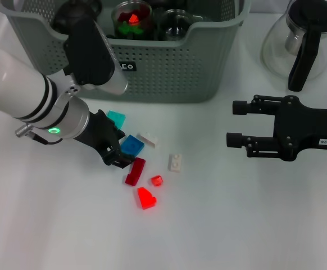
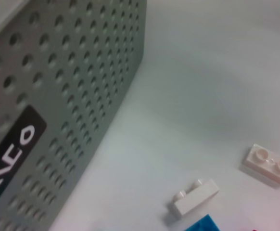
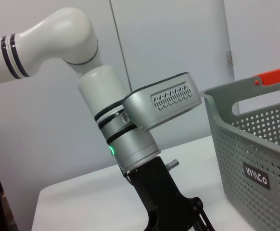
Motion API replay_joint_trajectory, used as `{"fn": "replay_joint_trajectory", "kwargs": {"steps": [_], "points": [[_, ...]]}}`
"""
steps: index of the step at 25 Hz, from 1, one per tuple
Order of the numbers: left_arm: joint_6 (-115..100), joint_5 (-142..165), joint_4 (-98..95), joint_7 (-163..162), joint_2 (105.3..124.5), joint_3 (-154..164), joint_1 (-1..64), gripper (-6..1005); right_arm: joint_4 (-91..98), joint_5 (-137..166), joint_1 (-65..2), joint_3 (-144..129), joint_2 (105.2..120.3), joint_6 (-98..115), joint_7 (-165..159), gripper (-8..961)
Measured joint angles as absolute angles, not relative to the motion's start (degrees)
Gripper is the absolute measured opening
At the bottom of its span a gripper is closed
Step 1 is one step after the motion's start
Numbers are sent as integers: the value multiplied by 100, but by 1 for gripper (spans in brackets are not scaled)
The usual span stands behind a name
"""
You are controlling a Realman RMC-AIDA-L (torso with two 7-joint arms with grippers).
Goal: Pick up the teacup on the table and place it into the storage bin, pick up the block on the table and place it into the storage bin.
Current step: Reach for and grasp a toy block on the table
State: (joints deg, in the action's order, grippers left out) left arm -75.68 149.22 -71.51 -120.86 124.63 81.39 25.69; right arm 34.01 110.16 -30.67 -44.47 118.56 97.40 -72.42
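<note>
Block-picking step, judged from the layout. The left end effector (image 1: pixel 114 151) sits low at centre left of the head view, its tip at the blue block (image 1: pixel 132 145) among loose blocks on the desk (image 1: pixel 236 225); whether it is wide or narrow cannot be told. The storage bin (image 1: pixel 169 73) spans the upper centre, already holding glass cups. The right end effector (image 1: pixel 235 124) hovers at right, fingers apart, holding nothing. Next move: grip one block, lift, carry over the rim.

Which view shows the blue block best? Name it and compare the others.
The head view: the blue block lies whole on the table beside the left gripper. The left wrist view catches only its corner; the right wrist view doesn't show it.
</note>
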Motion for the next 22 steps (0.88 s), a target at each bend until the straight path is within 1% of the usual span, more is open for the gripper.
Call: {"fn": "replay_joint_trajectory", "kwargs": {"steps": [22], "points": [[-7295, 14949, -7117, -12285, 12454, 8464, 2637, 593, 3392, 11019, -3014, -4447, 11835, 9759, -7242, 761]]}}
